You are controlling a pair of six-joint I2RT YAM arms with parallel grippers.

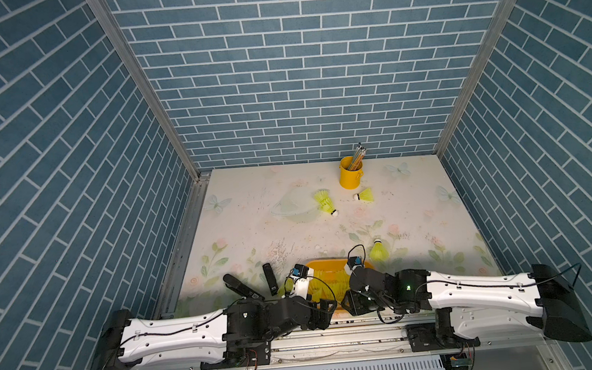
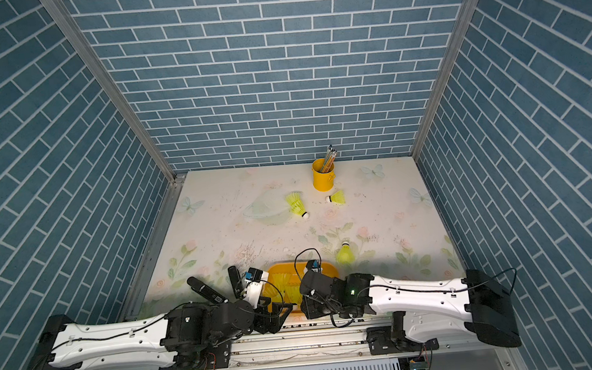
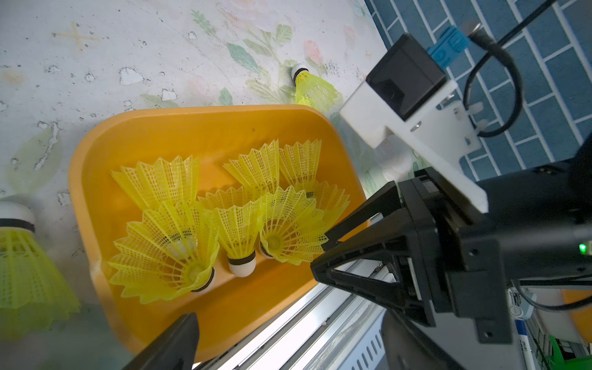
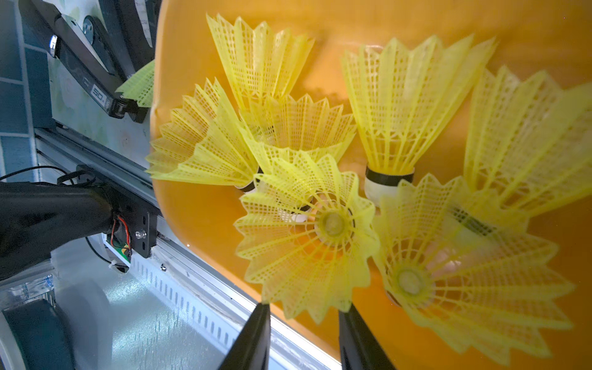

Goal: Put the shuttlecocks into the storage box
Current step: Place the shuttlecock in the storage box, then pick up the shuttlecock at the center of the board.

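Shallow orange storage box, several neon-yellow shuttlecocks piled inside, others lying loose outside it

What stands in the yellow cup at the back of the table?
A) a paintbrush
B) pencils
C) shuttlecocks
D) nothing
B: in both top views a bundle of pencils sticks out of the mouth of the yellow cup, leaning to one side.

Floral table, storage box, loose shuttlecocks, cup
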